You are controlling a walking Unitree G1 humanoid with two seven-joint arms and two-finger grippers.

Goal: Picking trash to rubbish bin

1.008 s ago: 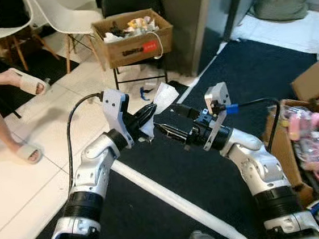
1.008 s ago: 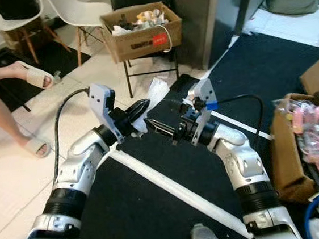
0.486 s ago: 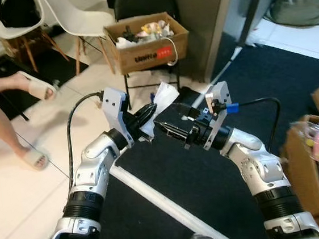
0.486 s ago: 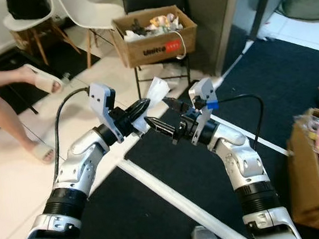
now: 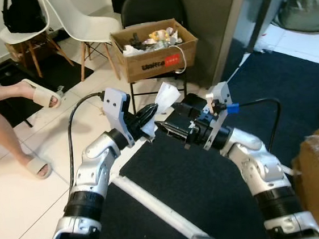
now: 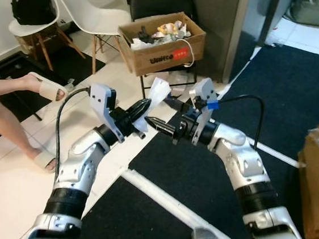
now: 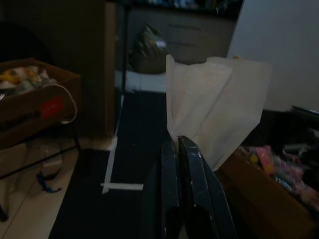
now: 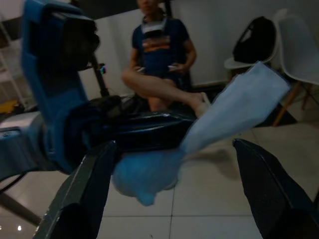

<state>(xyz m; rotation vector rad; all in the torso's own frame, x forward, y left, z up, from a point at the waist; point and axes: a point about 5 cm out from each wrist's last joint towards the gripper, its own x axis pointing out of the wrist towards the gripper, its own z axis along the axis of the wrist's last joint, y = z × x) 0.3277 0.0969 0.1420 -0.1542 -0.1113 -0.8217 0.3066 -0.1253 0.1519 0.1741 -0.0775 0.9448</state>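
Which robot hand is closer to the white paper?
Left. The left gripper is shut on the white paper, pinching it around its middle. The right gripper sits just beside it with fingers open, not touching the paper.

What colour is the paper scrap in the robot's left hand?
White paper scrap, clearest in the left eye view.

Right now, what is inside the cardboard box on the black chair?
The cardboard box on the black chair holds mixed trash: crumpled white paper, colourful wrappers and some dark pieces. A white cable loops over its front. The top layer hides whatever lies deeper.
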